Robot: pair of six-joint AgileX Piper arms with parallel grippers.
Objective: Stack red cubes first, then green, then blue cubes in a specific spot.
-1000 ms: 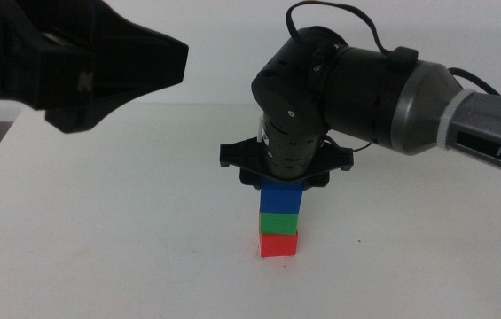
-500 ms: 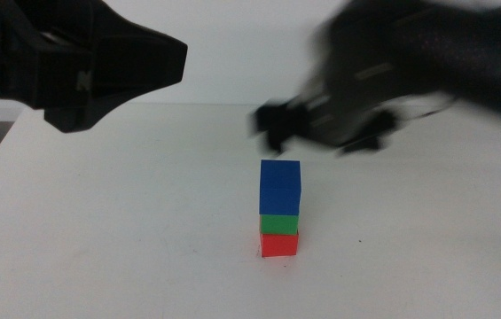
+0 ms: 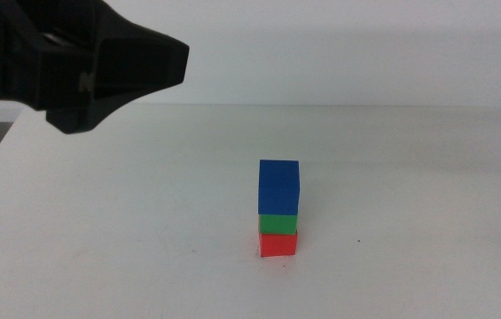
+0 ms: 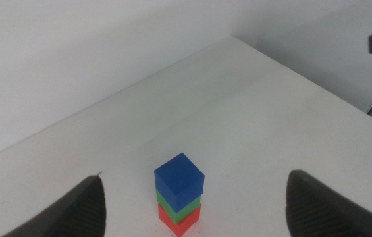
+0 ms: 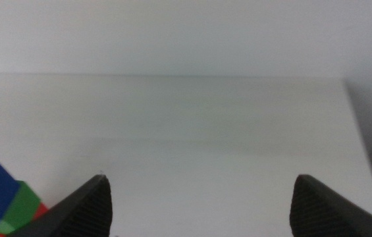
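Upright stack: red cube (image 3: 278, 244), green (image 3: 278, 223), blue (image 3: 279, 186).

Bright, even light; perhaps soft focus.

A bare robotics test bench, likely a lab: a plain white surface (image 3: 144, 221) against a blank white wall (image 3: 339, 44), with a black robot arm (image 3: 64, 62) overhead.
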